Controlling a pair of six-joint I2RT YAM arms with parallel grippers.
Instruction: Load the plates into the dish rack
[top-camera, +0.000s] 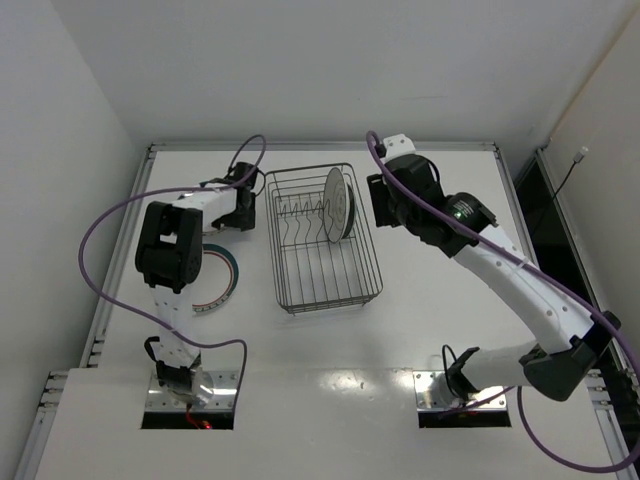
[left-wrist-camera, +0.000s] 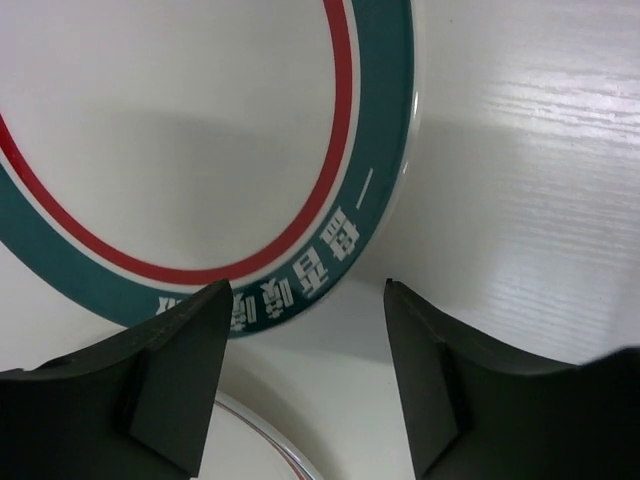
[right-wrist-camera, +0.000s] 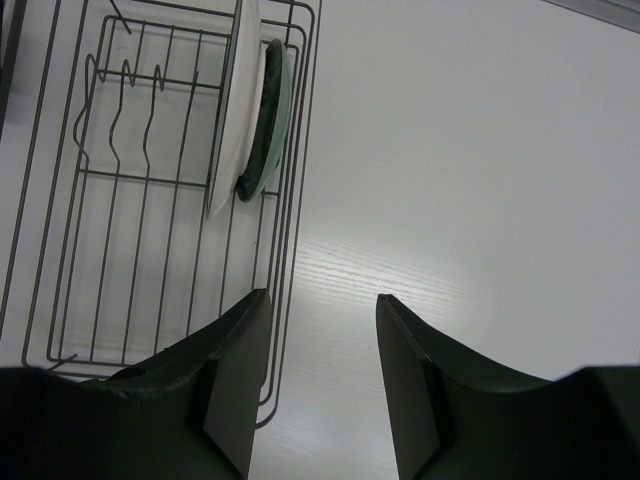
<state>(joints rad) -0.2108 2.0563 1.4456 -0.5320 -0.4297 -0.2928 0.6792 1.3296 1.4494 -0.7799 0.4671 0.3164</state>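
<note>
Sharply folded, left arm (top-camera: 170, 250) poises spread end effector (left-wrist-camera: 305, 292) by teal-rimmed plate (left-wrist-camera: 190, 130).

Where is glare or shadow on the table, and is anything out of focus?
Top external: faint glare on the near table. Left wrist: the banded plate throws a soft shadow rightward; fingers of the left gripper are dark, slightly blurred. Right wrist: a bright glare patch on the table beside the dish rack.

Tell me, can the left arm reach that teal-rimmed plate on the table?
Probably yes: the left gripper hangs open just over the rim of the teal plate, with nothing between them.
</note>
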